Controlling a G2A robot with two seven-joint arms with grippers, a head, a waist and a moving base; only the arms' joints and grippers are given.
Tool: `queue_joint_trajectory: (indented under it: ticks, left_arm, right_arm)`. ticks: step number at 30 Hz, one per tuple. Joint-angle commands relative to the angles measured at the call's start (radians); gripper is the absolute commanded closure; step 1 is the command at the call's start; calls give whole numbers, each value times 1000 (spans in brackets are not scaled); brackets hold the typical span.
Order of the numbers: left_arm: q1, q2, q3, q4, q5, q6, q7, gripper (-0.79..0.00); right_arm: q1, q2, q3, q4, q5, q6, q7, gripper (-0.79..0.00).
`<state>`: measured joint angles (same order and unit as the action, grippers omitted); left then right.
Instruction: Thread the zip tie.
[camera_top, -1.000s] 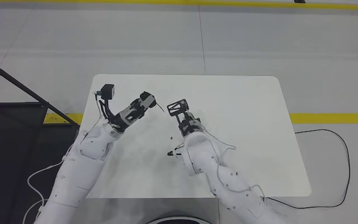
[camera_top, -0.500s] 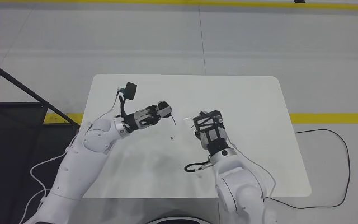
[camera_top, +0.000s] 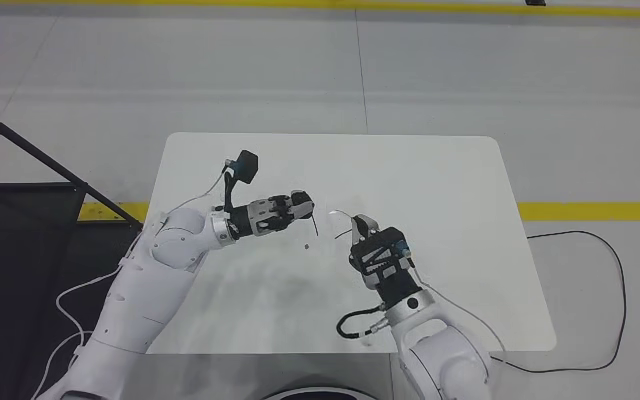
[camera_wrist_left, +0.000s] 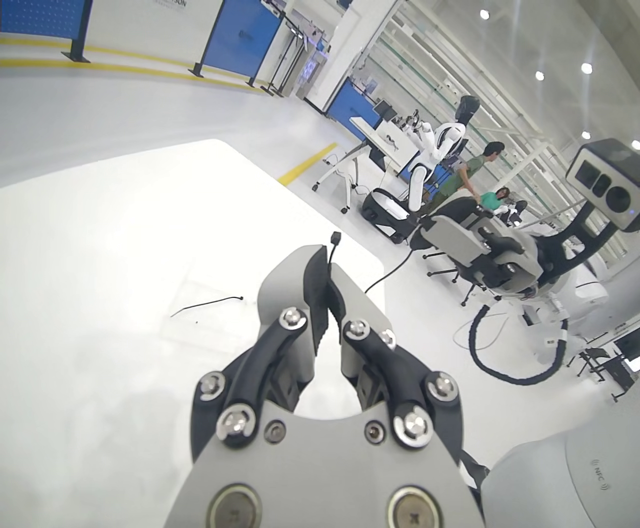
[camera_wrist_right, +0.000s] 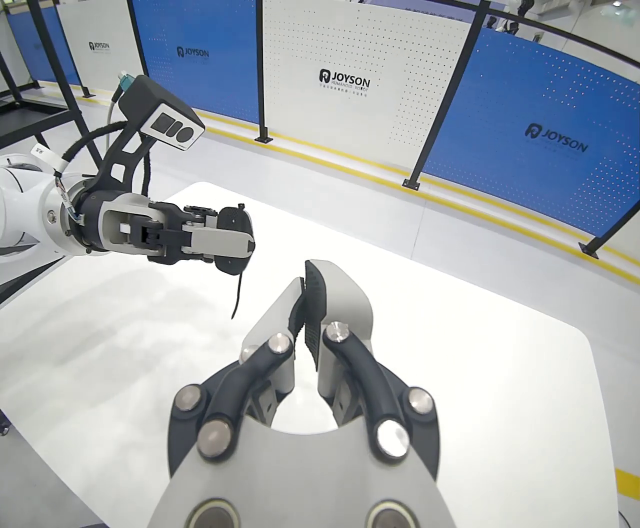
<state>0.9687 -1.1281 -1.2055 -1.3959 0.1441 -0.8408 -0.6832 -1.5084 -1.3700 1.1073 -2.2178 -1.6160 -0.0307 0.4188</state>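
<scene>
My left gripper (camera_top: 303, 204) is shut on a black zip tie (camera_top: 314, 224) above the middle of the white table (camera_top: 450, 180). In the left wrist view the tie's head (camera_wrist_left: 335, 237) sticks out past the pressed pads. In the right wrist view its tail (camera_wrist_right: 236, 296) hangs below the left gripper (camera_wrist_right: 244, 248). My right gripper (camera_top: 362, 226) hovers just right of it, a short gap away. It is shut, and a thin black zip tie sticks out from its pads (camera_wrist_right: 314, 290) toward the left gripper. A third black zip tie (camera_wrist_left: 207, 304) lies flat on the table.
The table's rounded far edge (camera_wrist_right: 400, 260) borders open floor with a yellow line (camera_top: 580, 211). A black cable (camera_top: 590, 300) runs on the floor at the right. A dark frame (camera_top: 40, 160) stands off the table's left side.
The left gripper has carried the zip tie right, toward the table's middle. The right gripper has swung right and drawn back toward the near edge, turning to face the left one.
</scene>
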Motion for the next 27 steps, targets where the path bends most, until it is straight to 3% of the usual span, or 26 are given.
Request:
queue_joint_trajectory:
  ticks: [1, 4, 7, 15, 20, 27]
  left_arm:
    - [0, 0, 0, 0, 0, 0, 0, 0]
    - [7, -1, 22, -14, -25, 27, -17, 0]
    - [-18, 0, 48, -4, -81, 46, -86, 0]
    - [-152, -5, 140, 73, -234, 80, -331, 0]
    - [-230, -9, 216, 110, -349, 125, -421, 0]
    - [-230, -9, 216, 110, -349, 125, -421, 0]
  right_arm:
    - [0, 0, 0, 0, 0, 0, 0, 0]
    - [0, 0, 1, -3, -5, 1, -13, 0]
    - [-21, 5, -3, -20, -62, -15, -126, 0]
    - [-102, 25, 66, -27, -87, -91, -401, 0]
    - [-122, 31, 73, -28, -112, -107, -425, 0]
    - [-123, 30, 73, -28, -113, -103, -421, 0]
